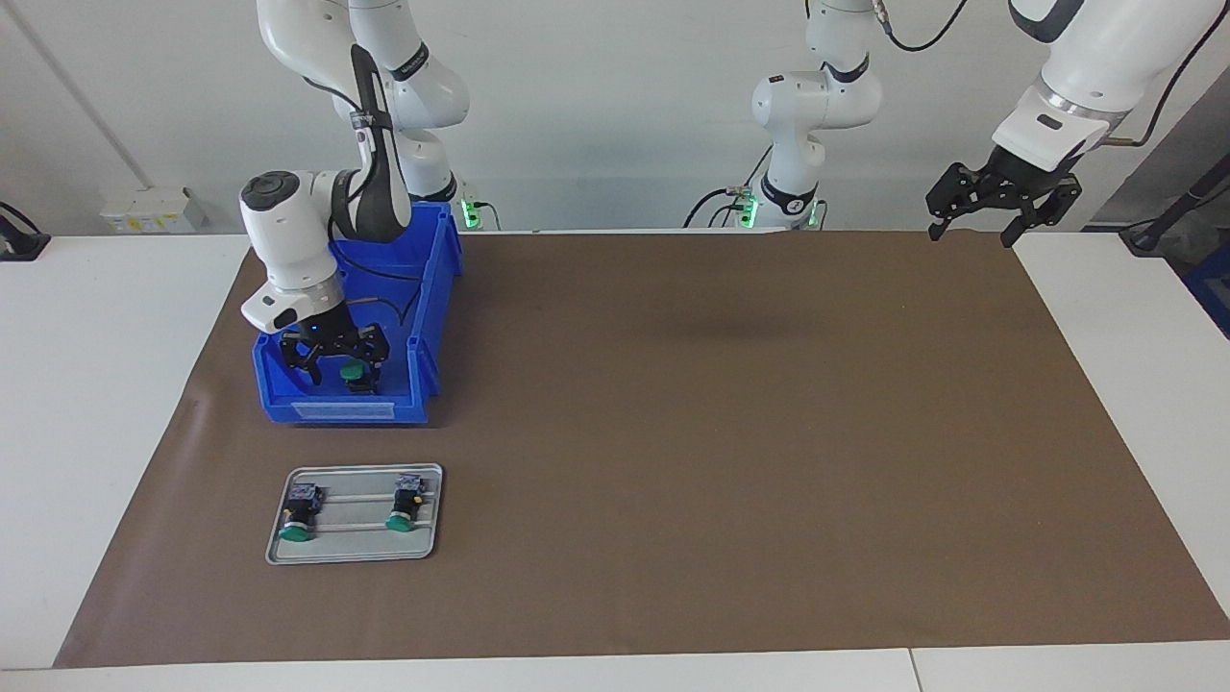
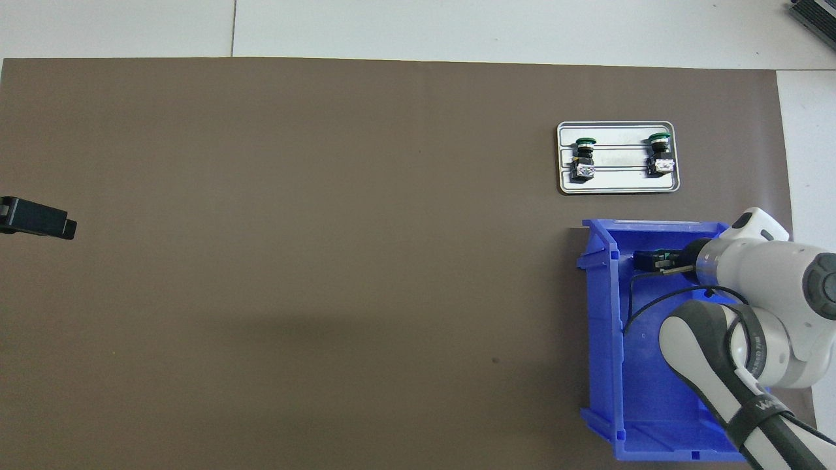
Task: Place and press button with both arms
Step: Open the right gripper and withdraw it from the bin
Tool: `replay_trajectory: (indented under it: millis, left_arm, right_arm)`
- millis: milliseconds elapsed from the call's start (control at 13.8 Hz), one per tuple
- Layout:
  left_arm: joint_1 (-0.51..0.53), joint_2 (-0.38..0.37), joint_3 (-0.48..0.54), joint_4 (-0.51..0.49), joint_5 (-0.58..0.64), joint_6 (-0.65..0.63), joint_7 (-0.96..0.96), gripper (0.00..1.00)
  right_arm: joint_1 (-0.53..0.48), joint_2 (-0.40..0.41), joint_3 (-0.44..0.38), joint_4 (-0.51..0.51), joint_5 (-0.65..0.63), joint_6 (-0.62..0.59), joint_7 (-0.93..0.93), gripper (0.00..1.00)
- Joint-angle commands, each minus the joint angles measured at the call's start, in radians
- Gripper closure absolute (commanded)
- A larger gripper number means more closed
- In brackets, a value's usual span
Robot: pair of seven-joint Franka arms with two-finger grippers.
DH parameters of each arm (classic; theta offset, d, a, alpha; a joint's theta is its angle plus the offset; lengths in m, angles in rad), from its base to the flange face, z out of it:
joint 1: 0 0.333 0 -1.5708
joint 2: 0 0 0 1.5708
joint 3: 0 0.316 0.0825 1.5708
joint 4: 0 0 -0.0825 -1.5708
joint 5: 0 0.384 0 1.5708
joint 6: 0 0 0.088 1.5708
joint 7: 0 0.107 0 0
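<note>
My right gripper (image 1: 344,370) is down inside the blue bin (image 1: 432,317), open. A green-capped button (image 1: 354,372) lies on the bin floor between its spread fingers. In the overhead view the right gripper (image 2: 653,261) sits in the bin's part farthest from the robots, and the arm hides most of that button. Two more buttons (image 1: 300,514) (image 1: 405,505) lie side by side on a small metal tray (image 1: 356,550). My left gripper (image 1: 971,234) hangs open in the air over the mat's edge at the left arm's end and holds nothing.
The tray (image 2: 617,187) lies on the brown mat (image 1: 721,461), farther from the robots than the bin (image 2: 601,313), with its buttons (image 2: 583,156) (image 2: 658,155) cap-end away from the robots. White tabletop borders the mat.
</note>
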Motion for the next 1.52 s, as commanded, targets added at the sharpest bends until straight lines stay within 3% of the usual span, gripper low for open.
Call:
replay_trajectory:
  millis: [0,723,1085,1229,1446]
  left_arm:
    - [0.011,-0.017,-0.009,-0.017,-0.003,-0.003,-0.004,0.0]
    - [0.011,-0.017,-0.007,-0.017,-0.003,-0.003,-0.004,0.0]
    - [0.011,-0.017,-0.009,-0.017,-0.003,-0.003,-0.004,0.0]
    - [0.011,-0.017,-0.009,-0.017,-0.003,-0.003,-0.004,0.0]
    - [0.011,-0.017,-0.009,-0.017,-0.003,-0.003,-0.004,0.0]
  right_arm:
    - [-0.005,-0.06,0.015,0.087,0.022,-0.167,0.042,0.01]
    - [-0.021,-0.047,0.015,0.616,-0.004,-0.812,0.143,0.0]
    - [-0.038,-0.027,0.013,0.842,-0.072,-1.041,0.14,0.0]
    - [-0.065,-0.007,0.012,0.873,-0.049,-1.073,0.14,0.0]
    - [-0.051,-0.024,0.013,0.83,-0.036,-1.092,0.148,0.0]
